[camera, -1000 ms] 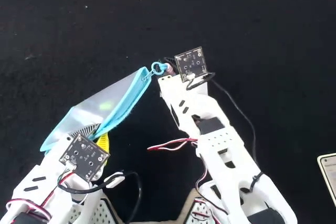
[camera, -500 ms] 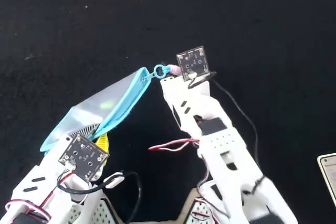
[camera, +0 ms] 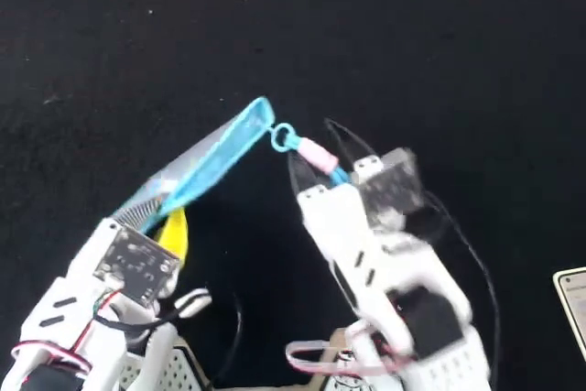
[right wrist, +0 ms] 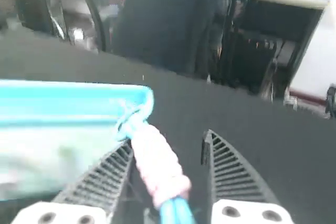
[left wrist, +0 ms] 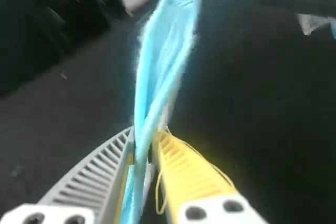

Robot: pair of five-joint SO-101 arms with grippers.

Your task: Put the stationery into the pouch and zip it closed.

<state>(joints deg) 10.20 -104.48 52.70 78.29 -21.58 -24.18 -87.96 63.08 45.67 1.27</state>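
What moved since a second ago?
The right gripper pulled back toward its base, its jaws now open around the pink tag. The pouch tipped up onto its edge. The left gripper stayed shut on the pouch's near end.

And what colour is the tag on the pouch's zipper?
The tag is pink; the right wrist view shows it best.

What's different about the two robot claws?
The left gripper is shut on the flat blue-edged clear pouch; the right gripper is open, with the pink zip tag lying between its fingers. The left has one yellow finger; the right's are both dark. Both have ribbed fingers.
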